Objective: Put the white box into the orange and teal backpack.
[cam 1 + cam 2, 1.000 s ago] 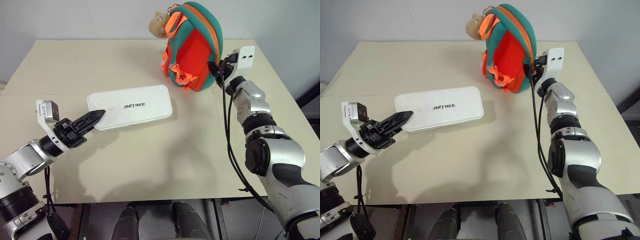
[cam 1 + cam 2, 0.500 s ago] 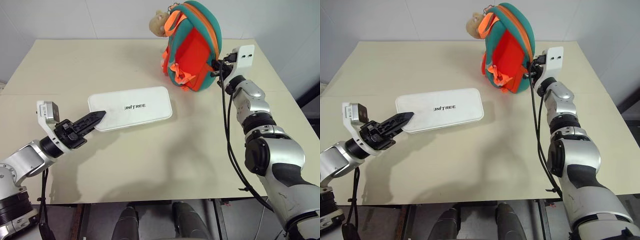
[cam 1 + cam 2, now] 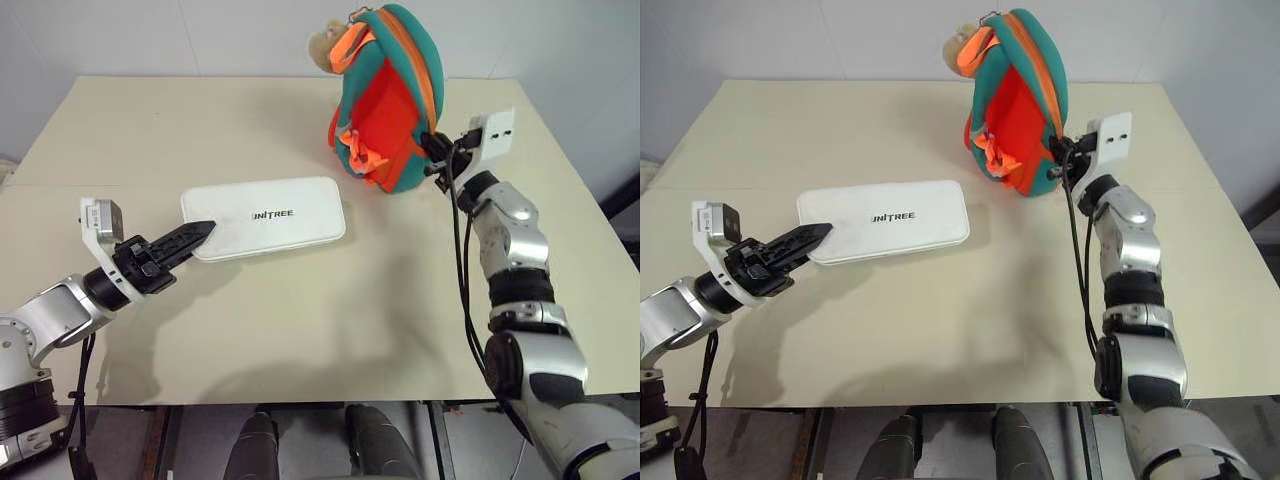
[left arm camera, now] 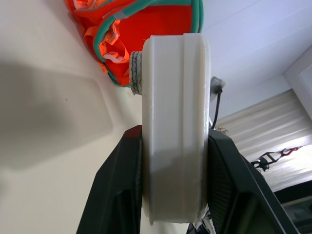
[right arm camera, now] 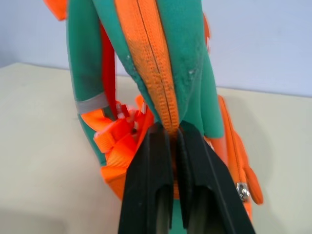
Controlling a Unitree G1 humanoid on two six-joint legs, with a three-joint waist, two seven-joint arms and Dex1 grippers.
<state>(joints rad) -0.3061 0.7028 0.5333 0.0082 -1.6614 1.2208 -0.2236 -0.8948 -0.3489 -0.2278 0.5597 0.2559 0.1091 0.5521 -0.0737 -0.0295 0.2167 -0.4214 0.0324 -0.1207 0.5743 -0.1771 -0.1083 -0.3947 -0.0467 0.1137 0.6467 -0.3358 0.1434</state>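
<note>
Backpack [image 3: 388, 95] first: the orange and teal backpack is standing up at the far side of the table [image 3: 300, 340], a bit to the right. Its orange zipper strip [image 5: 151, 78] is running down its side and is looking zipped up, so nothing is showing inside it. A tan plush toy [image 3: 325, 45] is hanging at its top, and orange straps [image 3: 352, 150] are bunching up near its bottom.

The white box [image 3: 265, 216] is not in the backpack. It is being held level above the table, near the middle and to the left, well apart from the backpack. Dark letters are sitting on its top.

The left gripper [image 3: 190, 240] is squeezing the near left end of the white box. In the left wrist view, one black finger [image 4: 117, 190] is pressing on each flat side of the box's edge.

The right gripper [image 5: 166, 134] is pinching the backpack down low, right where the zipper strip is ending. Its two black fingers are nearly touching each other around that bit of cloth.

Some things are hard to see. The right gripper's tips are hiding behind the backpack's edge in the head views. The plush toy is partly hiding behind the backpack. The first letter on the box is hard to read. The zipper pull is not easy to pick out.
</note>
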